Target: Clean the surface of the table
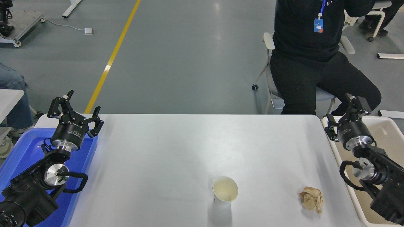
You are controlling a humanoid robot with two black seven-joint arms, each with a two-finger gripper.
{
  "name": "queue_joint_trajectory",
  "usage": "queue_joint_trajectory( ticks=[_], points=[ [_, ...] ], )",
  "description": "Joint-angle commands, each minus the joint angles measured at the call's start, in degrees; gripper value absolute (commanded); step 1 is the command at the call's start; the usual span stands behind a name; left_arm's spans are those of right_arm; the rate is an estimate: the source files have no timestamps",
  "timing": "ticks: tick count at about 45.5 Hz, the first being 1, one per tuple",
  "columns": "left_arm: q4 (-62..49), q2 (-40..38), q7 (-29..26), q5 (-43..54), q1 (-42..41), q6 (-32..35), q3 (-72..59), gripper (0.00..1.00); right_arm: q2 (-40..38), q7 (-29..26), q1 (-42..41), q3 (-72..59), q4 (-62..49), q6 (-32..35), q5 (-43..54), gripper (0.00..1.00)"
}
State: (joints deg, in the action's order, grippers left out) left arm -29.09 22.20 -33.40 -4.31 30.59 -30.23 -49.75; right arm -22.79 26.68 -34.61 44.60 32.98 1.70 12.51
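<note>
The white table surface fills the middle of the head view. On it, near the front, stands an empty white paper cup, and a crumpled brown paper ball lies to the cup's right. My right gripper hangs open over the beige bin at the table's right edge, holding nothing. My left gripper is parked open above the blue tray at the lower left.
A person in black sits on a chair beyond the table's far right corner, legs close to my right gripper. Another person's jeans and a second table show at the left edge.
</note>
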Motion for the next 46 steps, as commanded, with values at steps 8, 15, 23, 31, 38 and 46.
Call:
queue_joint_trajectory(
  ticks=[8,15,23,31,38,46],
  points=[
    [0.00,-0.05,0.00,0.00,0.00,0.00,0.00,1.00,-1.99,-0.05,-0.81,-0.13,-0.02,-0.30,0.50,0.99],
    [0.00,0.03,0.00,0.00,0.00,0.00,0.00,1.00,-2.08,-0.05,-1.08,-0.13,-0.11,-0.56,0.50,0.99],
    [0.00,0.03,0.00,0.00,0.00,0.00,0.00,1.00,-2.43,-0.49,-4.76,-6.35,-2.48,-0.65,0.77,0.99],
    [0.00,0.03,0.00,0.00,0.00,0.00,0.00,1.00,-4.98,-0.75,-12.49,-24.54,-2.40,-0.56,0.77,0.99],
    [0.00,-0.05,0.00,0.00,0.00,0.00,0.00,1.00,-7.18,-1.98,-19.61,-38.86,-2.40,0.14,2.17,0.99],
    [0.00,-0.05,0.00,0.00,0.00,0.00,0.00,1.00,-8.23,-2.42,-28.84,-58.64,-2.05,0.14,6.74,0.99]
  ],
)
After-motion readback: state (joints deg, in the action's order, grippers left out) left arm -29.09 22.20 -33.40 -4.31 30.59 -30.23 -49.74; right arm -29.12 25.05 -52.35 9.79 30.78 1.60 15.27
